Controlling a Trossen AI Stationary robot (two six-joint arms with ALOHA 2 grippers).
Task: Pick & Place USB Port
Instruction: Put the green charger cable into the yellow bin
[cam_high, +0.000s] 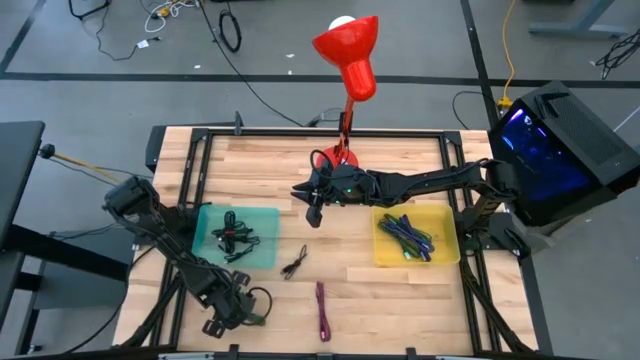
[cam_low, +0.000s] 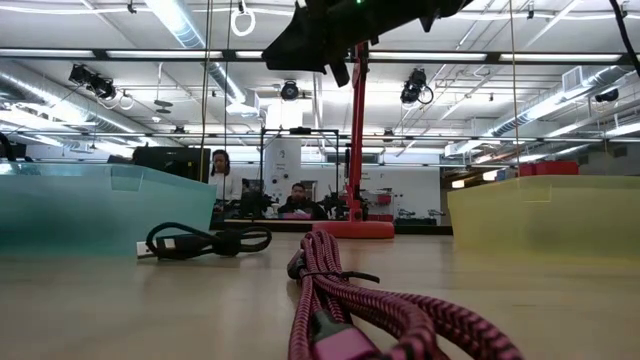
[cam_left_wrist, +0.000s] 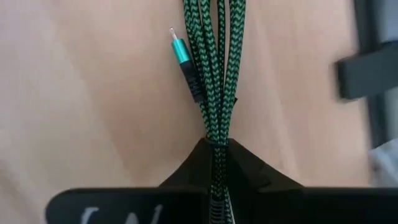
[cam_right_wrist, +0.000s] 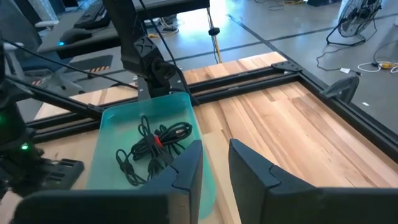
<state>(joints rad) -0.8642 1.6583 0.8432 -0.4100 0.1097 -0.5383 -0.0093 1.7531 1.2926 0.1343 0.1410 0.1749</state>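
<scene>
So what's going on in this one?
The left hand is shut on a green braided cable at the table's front left corner. The right hand hovers empty above mid-table. Black cables lie in the teal bin, mixed ones in the yellow bin, and a black cable and magenta cable lie loose between them.

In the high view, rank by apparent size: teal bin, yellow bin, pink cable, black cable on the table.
1. Teal bin and yellow bin: look alike, no clear ranking.
2. Pink cable.
3. Black cable, smallest.
</scene>
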